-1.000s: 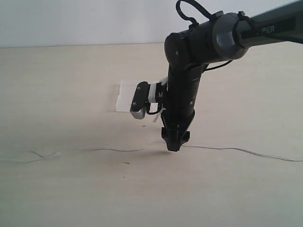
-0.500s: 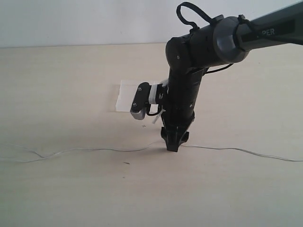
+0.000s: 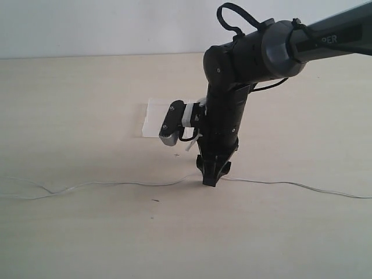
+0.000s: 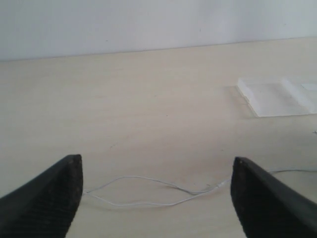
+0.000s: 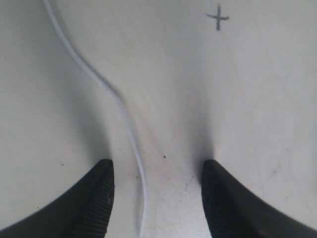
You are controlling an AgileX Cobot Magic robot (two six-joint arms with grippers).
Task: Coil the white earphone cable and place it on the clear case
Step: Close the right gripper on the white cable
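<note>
Straddling the white earphone cable [image 5: 130, 130], right gripper [image 5: 156, 171] stands parted, tips at the tabletop [image 3: 70, 93] | left gripper [image 4: 156, 166] spread wide | cable strung out flat; clear case [image 3: 152, 116] lies beyond it, apart

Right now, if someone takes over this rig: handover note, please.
Right gripper: open, tips low at the table, straddling the white earphone cable; not clamped on it.
Left gripper: open, empty, clear of the cable.
Cable: lies stretched out across the table, uncoiled.
Clear case: flat on the table beyond the cable, partly hidden by the right arm; no cable on the visible part.
Done: right gripper lined up on the cable.
Left: grip, coil, set the coil on the case.
</note>
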